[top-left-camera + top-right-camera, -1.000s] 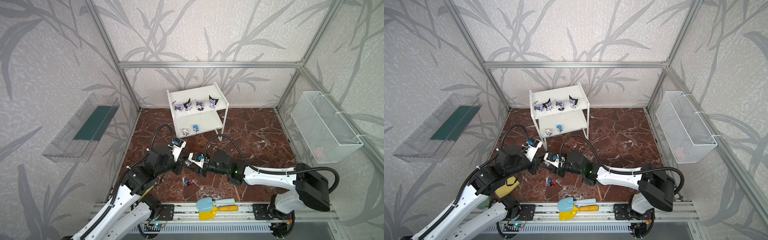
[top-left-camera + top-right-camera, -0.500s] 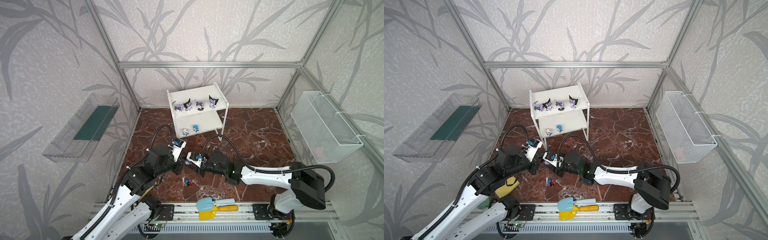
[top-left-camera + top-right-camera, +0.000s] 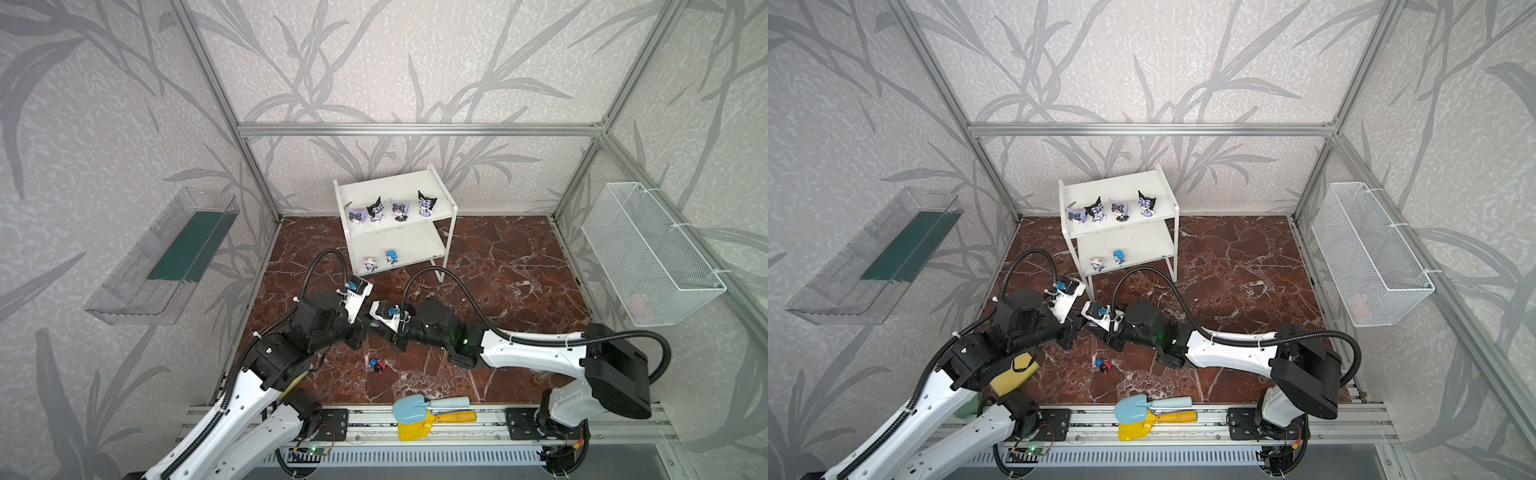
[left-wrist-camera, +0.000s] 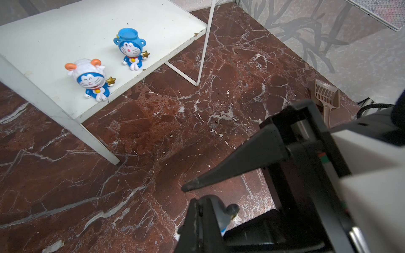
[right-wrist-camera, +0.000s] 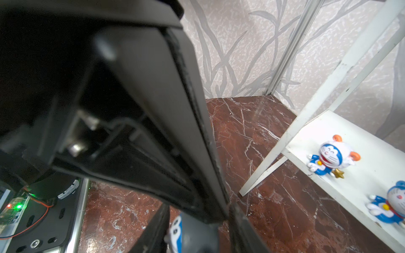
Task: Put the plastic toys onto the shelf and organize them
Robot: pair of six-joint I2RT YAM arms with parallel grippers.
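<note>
Left wrist view: left jaws pinch a grey toy [image 4: 226,213]. Right jaws sit around it; squeezing or not, I cannot tell.

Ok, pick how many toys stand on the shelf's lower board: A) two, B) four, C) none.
A: only the horned toy and the blue-hat toy sit on the lower board.

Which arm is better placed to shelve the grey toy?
Likely right: the right pincer flanks the grey toy held by the left pincer, and the shelf's free lower space is on its side.
</note>
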